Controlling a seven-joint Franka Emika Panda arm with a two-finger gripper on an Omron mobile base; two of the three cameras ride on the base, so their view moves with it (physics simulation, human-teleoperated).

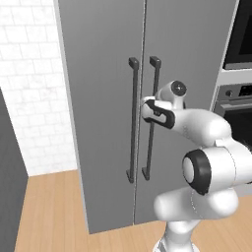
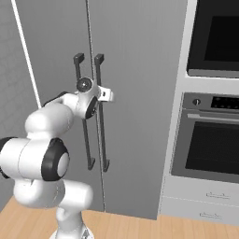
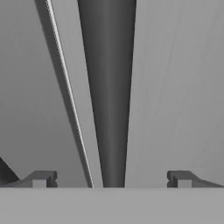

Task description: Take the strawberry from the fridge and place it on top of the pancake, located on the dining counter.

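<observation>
The tall grey fridge (image 1: 103, 123) (image 2: 140, 70) stands with both doors shut. Two dark vertical bar handles run down its middle seam. My gripper (image 1: 149, 109) (image 2: 106, 95) (image 3: 111, 179) is open at the upper part of the right door's handle (image 1: 155, 74) (image 2: 101, 140). In the hand view that dark bar (image 3: 108, 87) runs straight down between my two fingertips (image 3: 41, 179), which stand wide on either side without touching it. The left door's handle (image 1: 133, 123) (image 2: 87, 144) is just beside it. The strawberry is hidden behind the doors. The pancake and the dining counter are out of view.
A dark built-in oven (image 1: 238, 113) (image 2: 210, 144) sits right of the fridge, with a second dark unit (image 2: 217, 37) above and pale drawers (image 2: 205, 205) below. A white brick wall (image 1: 29, 74) and a dark panel (image 1: 10, 172) are to the left, over wood floor (image 1: 54, 216).
</observation>
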